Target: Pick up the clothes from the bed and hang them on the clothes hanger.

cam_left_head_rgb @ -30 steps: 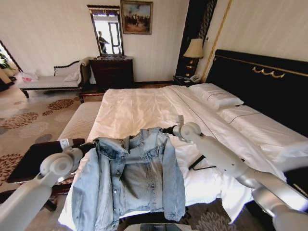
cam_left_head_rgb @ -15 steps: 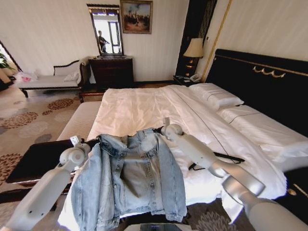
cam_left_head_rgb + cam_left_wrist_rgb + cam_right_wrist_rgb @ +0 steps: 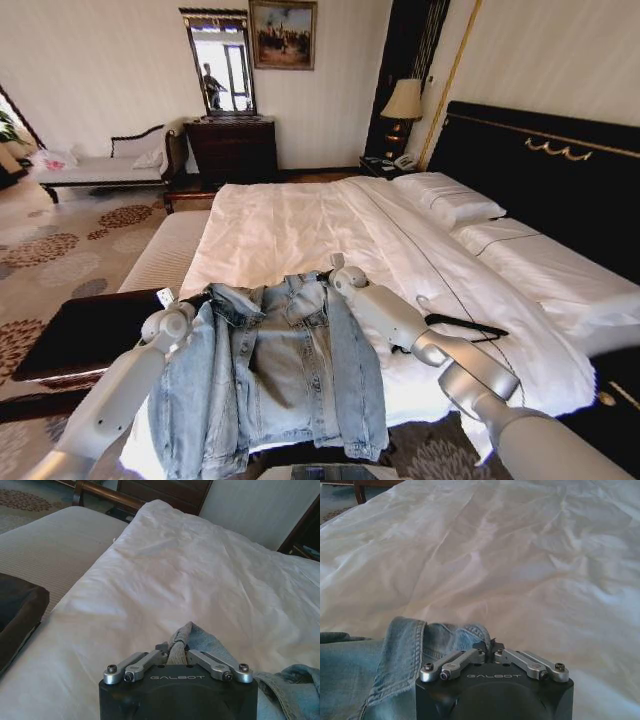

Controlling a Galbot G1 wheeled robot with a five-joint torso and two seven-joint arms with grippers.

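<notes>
Head view has the jacket [image 3: 270, 385] stretched between left gripper [image 3: 200, 298] and right gripper [image 3: 326, 274], both clamping its shoulders, hanger [image 3: 466, 326] beyond the right arm.

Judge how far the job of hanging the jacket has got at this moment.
Done: both grippers have picked up the denim jacket by its shoulders, the left gripper and the right gripper each shut on fabric. In hand: it hangs spread at the bed's foot. Left: the black hanger lies untouched on the sheet.
</notes>
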